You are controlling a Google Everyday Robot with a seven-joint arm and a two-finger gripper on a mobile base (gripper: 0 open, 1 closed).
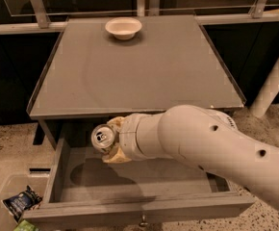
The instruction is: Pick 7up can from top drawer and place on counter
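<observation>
In the camera view the gripper (111, 141) is clamped on the can (102, 137), which hangs just below the counter's (144, 71) front edge, above the open drawer (144, 210). The can probably needs to rise clear of that edge before travelling over the counter, stopping short of the bowl (123, 28) at its far side. One can, one bowl, one drawer, one counter.
</observation>
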